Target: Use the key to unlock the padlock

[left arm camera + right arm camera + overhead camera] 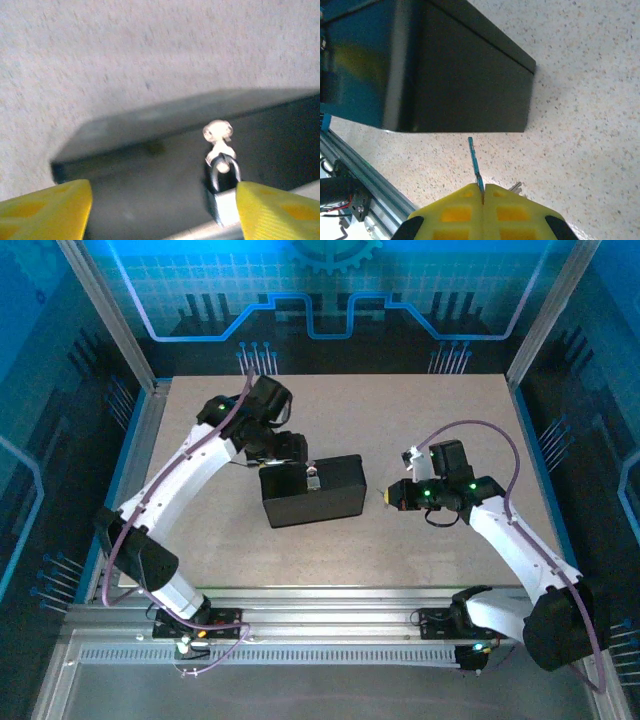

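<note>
Here, the left gripper [162,207] is open, with the padlock [223,200] beyond its fingers; at the box's [312,492] three o'clock, the right gripper [483,194] pinches the key [474,162].

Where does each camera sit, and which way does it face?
Top external: above and behind the bases, looking down on the table; both arms show.
Left wrist: on the left arm, looking past its open left end effector at the padlock on the black box.
Right wrist: behind the shut right end effector holding the key, facing the black box.
All share the black box.
</note>
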Tool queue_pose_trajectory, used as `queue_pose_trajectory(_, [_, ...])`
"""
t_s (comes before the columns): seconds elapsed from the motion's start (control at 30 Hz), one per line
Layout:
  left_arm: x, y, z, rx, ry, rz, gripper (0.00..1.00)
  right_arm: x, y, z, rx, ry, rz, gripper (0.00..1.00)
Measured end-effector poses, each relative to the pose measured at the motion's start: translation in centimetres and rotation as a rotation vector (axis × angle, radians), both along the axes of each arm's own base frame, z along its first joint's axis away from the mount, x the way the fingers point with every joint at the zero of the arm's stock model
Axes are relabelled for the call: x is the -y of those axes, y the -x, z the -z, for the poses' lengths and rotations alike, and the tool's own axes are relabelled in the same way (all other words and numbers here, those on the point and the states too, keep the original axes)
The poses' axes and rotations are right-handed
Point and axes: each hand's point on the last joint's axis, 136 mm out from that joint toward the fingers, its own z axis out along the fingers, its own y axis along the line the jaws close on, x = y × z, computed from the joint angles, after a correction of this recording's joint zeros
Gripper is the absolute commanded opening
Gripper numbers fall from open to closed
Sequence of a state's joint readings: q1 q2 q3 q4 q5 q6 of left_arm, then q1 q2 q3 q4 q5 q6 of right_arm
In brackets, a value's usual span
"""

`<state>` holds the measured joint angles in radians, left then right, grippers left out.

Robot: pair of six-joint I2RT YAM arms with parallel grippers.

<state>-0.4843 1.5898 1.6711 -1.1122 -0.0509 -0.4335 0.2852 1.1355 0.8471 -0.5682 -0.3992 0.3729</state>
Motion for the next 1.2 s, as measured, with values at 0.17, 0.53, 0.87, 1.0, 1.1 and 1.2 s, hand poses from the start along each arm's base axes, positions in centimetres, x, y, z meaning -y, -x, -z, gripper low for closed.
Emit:
queue_pose_trajectory(0.17, [-0.8,-2.4,2.3,0.101,-0.037,0.126,0.82,0.7,0.6,-0.1,-0.016,0.04,0.018,0.0])
queue_pose_trajectory(0.53, [0.5,-3.5,3.4,0.126,0.126,0.23,0.81,1.6,1.1,-0.9,0.003,0.074,0.042,0.0])
queue_pose_trajectory(0.87, [0.3,-0.6,4.3,0.086,0.162,0.253,0.8,1.9,1.1,-0.8,0.003,0.091,0.052,0.0])
queue_pose_trajectory(1.0, [0.1,0.1,3.9,0.074,0.172,0.247,0.79,1.9,1.2,-0.8,0.004,0.092,0.052,0.0])
queue_pose_trajectory(1.1, [0.2,1.2,3.8,0.05,0.202,0.238,0.79,2.0,1.3,-0.9,0.008,0.095,0.052,0.0])
queue_pose_trajectory(1.2, [0.5,2.5,3.8,0.021,0.244,0.243,0.79,2.0,1.3,-0.9,0.011,0.096,0.052,0.0])
